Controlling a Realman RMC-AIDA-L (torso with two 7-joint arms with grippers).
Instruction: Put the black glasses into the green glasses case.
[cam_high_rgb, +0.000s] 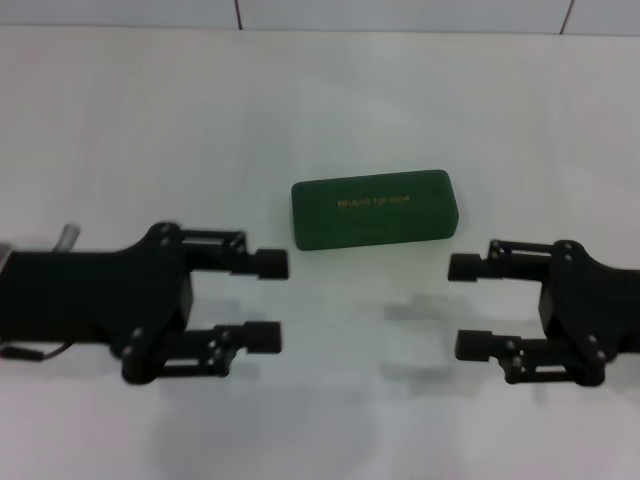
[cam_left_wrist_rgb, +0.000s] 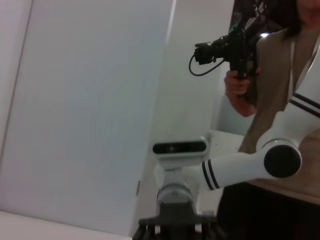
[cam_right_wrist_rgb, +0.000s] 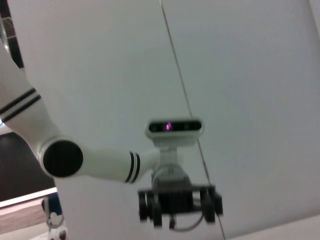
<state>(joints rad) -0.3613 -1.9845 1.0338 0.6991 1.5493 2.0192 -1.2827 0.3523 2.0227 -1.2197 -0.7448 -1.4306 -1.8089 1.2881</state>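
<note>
The green glasses case (cam_high_rgb: 374, 209) lies shut on the white table (cam_high_rgb: 330, 100), lid up with gold lettering, in the middle of the head view. The black glasses are not in view in any frame. My left gripper (cam_high_rgb: 268, 300) hovers to the left of and nearer than the case, fingers spread and empty, pointing right. My right gripper (cam_high_rgb: 465, 306) hovers to the right of and nearer than the case, fingers spread and empty, pointing left. Neither touches the case. The two grippers face each other across a gap.
The left wrist view shows my right arm (cam_left_wrist_rgb: 240, 167) and a person (cam_left_wrist_rgb: 280, 75) holding a camera rig behind it. The right wrist view shows my left arm (cam_right_wrist_rgb: 95, 162) and its gripper (cam_right_wrist_rgb: 177, 205) against a pale wall.
</note>
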